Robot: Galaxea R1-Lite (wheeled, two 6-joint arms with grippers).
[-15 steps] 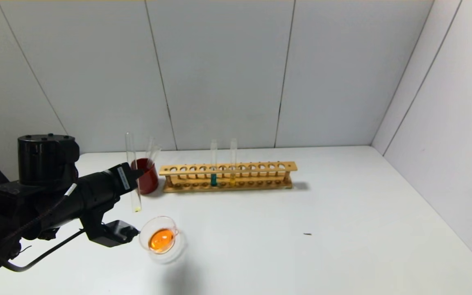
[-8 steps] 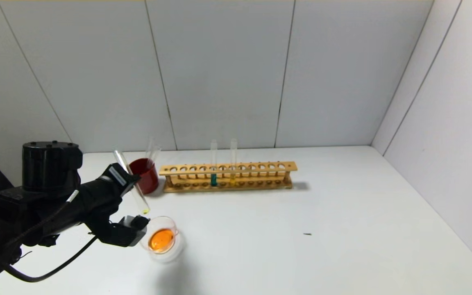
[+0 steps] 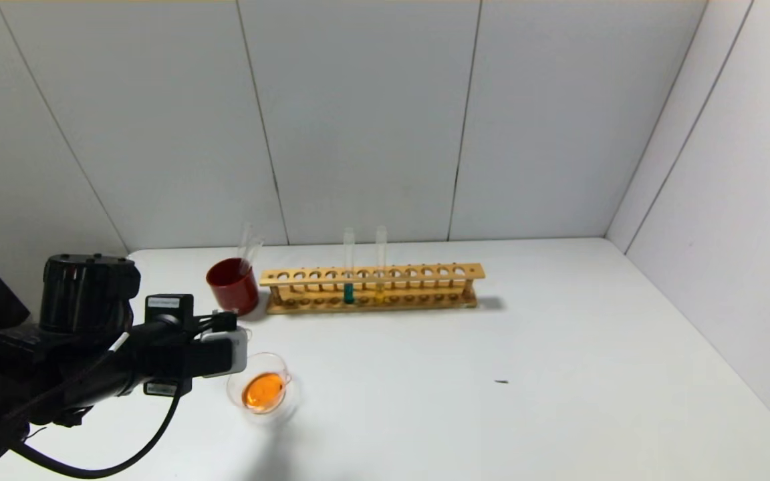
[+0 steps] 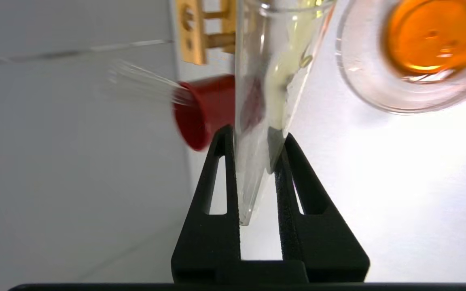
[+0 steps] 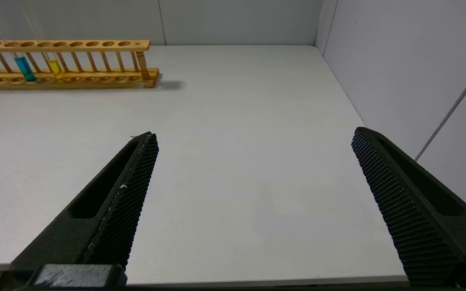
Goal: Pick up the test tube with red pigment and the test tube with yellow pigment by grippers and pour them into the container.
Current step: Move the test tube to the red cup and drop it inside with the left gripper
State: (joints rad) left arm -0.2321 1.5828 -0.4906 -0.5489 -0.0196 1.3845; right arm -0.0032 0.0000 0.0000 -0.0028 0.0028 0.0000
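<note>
Beside the one container (image 3: 261, 389), the left tool (image 4: 257, 161) is clamped on one test tube with yellow pigment (image 4: 273, 81). Two tubes stand in the one rack (image 3: 371, 287). The right tool (image 5: 253, 157) gapes wide, holding nothing.

The test tube with yellow pigment (image 4: 271, 81), clear glass, is tipped nearly level just beside the container (image 3: 259, 389), a yellow film streaking its inner wall. The container, a low clear dish on the table (image 3: 492, 374), holds orange liquid.
</note>
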